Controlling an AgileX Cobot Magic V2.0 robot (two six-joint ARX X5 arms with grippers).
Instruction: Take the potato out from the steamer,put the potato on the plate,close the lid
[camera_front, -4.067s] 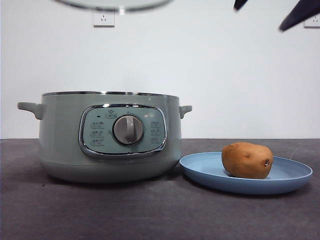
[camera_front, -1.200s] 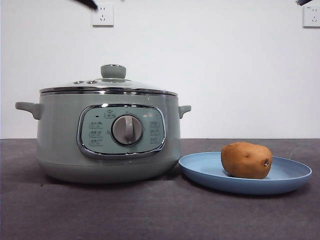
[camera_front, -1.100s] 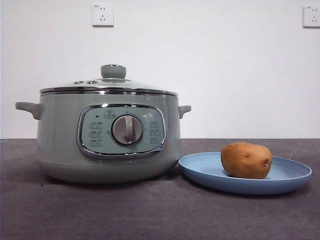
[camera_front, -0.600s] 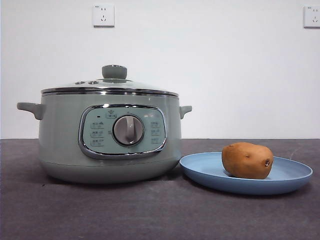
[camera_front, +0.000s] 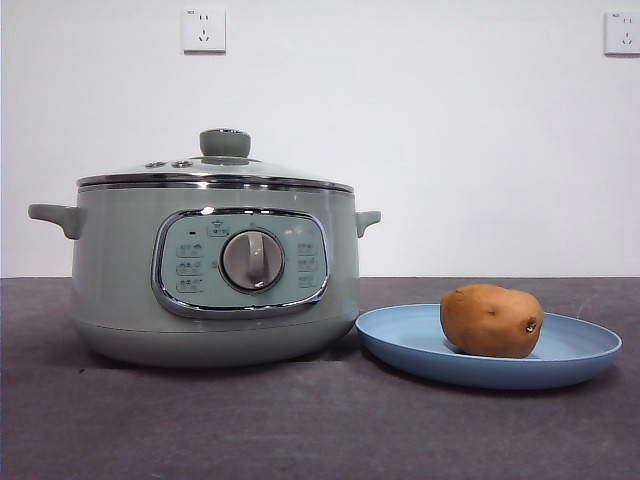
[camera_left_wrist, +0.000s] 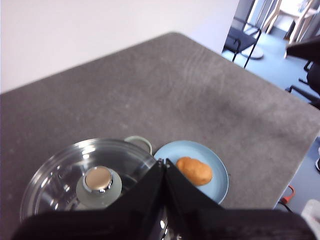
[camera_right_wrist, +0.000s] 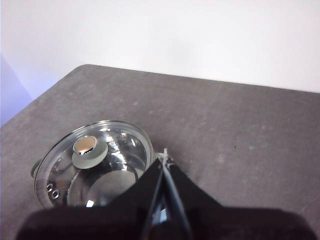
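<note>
The left gripper (camera_left_wrist: 165, 167) hangs high above the table with its two black jaws pressed together and nothing between them; its wrist view looks down on the whole scene from well above. The right gripper (camera_right_wrist: 164, 162) is in the same state, jaws closed tip to tip and empty, also raised well clear of the work. Neither arm shows in the front view, which fits two arms drawn up out of the way with no hold on anything.

Below the left gripper sits the lid (camera_left_wrist: 92, 180), its glass dome and chrome rim resting level on the steamer (camera_front: 215, 275), with the pale green knob (camera_front: 224, 143) upright at the centre. From the front the rim lies flush along the pot's top edge with no gap visible, so the lid looks properly seated rather than tilted or perched.

Just beside the steamer, on the side away from its far handle, lies the plate (camera_front: 420, 345), its rim near the pot's base. The potato (camera_front: 491, 320) rests on the plate, roughly in the middle of it and lying on its long side, a stable place where it is unlikely to roll off.

Judged from this arrangement, all three parts of the task appear done: potato out, potato plated, lid closed.
</note>
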